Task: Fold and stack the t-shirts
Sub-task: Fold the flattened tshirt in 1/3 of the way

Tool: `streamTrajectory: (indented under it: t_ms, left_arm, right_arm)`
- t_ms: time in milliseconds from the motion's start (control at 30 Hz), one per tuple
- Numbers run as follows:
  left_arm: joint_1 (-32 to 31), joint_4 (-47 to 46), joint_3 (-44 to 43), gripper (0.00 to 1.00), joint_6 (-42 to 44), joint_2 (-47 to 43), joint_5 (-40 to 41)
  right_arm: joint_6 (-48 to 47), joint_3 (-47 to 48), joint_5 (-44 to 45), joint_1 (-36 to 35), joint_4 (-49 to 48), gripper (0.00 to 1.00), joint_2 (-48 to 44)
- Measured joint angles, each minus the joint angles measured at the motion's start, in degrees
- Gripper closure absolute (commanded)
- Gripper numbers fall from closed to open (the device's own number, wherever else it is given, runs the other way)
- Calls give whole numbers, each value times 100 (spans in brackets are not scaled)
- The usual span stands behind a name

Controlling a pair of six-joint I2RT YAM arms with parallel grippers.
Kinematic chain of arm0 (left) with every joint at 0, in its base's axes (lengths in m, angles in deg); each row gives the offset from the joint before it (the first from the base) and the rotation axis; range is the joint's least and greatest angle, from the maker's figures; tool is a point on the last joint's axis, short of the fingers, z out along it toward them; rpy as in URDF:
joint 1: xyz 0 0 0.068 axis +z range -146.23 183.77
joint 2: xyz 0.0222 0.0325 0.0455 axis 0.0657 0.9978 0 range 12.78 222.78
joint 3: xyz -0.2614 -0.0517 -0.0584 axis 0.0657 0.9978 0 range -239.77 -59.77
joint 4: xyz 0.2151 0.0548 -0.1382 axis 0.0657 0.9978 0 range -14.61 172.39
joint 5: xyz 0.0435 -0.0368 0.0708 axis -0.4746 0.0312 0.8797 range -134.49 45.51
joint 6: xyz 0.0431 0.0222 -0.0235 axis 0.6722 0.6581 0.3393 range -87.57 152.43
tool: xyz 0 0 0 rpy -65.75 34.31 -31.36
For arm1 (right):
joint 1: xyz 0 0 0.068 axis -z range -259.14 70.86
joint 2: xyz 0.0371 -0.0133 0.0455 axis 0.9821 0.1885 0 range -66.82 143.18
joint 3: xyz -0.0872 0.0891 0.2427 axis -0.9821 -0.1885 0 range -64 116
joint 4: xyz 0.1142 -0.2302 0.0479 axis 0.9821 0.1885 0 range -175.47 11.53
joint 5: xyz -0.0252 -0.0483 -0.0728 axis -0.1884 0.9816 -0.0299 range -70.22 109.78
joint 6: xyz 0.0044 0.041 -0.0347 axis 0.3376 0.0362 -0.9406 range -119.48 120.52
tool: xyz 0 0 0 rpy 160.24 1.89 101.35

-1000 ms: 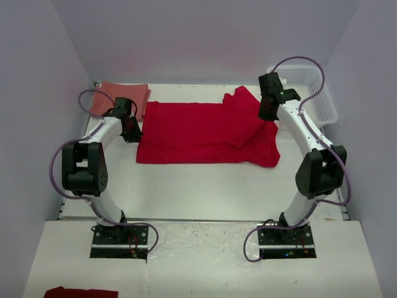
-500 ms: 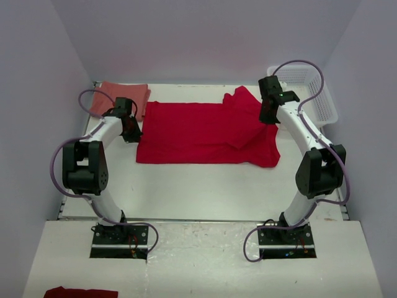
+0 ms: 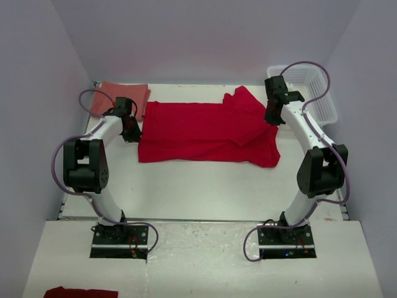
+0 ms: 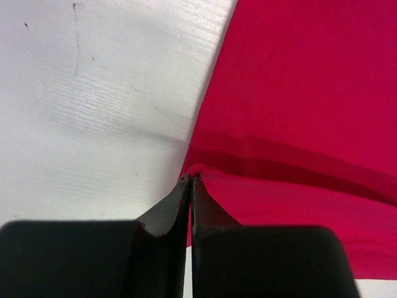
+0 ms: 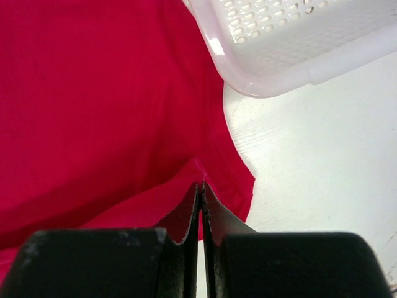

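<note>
white surface: bright red t-shirt spread centrally, folded salmon t-shirt far left, lattice basket far right.

Yeah, nothing readable here as far as I can see. No lettering, labels, logos or numbers show on the red shirt, the salmon shirt or the basket. The wrist views are just plain cloth, tabletop, black fingers and part of the basket, with no markings on them either.
</note>
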Motion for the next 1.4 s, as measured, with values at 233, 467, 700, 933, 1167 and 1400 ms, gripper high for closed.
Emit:
streamTrajectory:
  t_ms: [233, 467, 700, 933, 1167, 1400]
  left_arm:
    - [0, 4, -57, 100, 2, 96, 2]
    - [0, 9, -225, 100, 0, 122, 17]
    - [0, 4, -595, 90, -7, 474, 20]
    - [0, 37, -632, 60, -129, 651, 146]
    - [-74, 170, -667, 59, -197, 479, 925]
    - [-953, 114, -507, 100, -251, -374, 791]
  right_arm:
    - [-24, 39, -144, 33, -39, 100, 170]
    - [-105, 186, -446, 31, -138, 100, 476]
    - [-186, 660, -680, 31, -133, 100, 872]
    - [-323, 1088, -841, 31, -101, 100, 1174]
    - [-426, 1449, -938, 31, -39, 100, 1491]
    - [-481, 1473, -977, 31, 9, 100, 1545]
